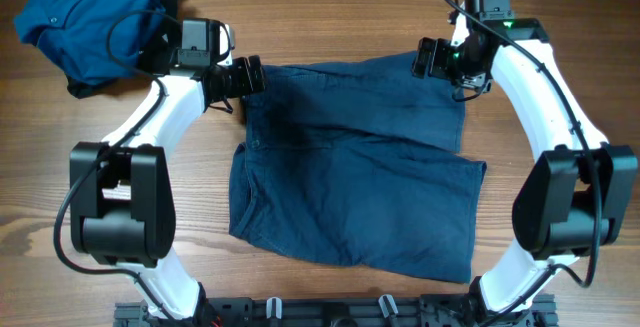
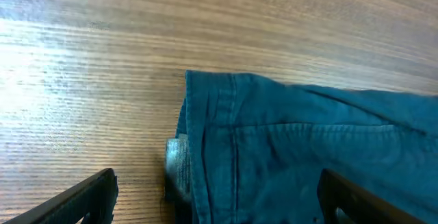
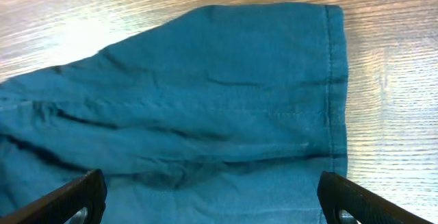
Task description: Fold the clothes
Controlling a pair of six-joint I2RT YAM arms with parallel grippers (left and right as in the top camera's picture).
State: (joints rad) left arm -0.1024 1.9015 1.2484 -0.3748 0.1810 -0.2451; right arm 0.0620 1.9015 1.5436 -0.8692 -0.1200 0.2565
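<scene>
Flatly, navy shorts [image 1: 355,157] lie between left tool [image 1: 250,75] and right tool [image 1: 426,59].

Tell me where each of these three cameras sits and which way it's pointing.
Overhead: above the table, facing straight down on shorts and shirt; left arm and right arm show.
Left wrist: on the left arm, facing down at the shorts' waistband corner; the left jaws, open, frame the bottom.
Right wrist: on the right arm, facing down at a hem corner; the right jaws, open, likewise.
Shared: all see the shorts on the table.
</scene>
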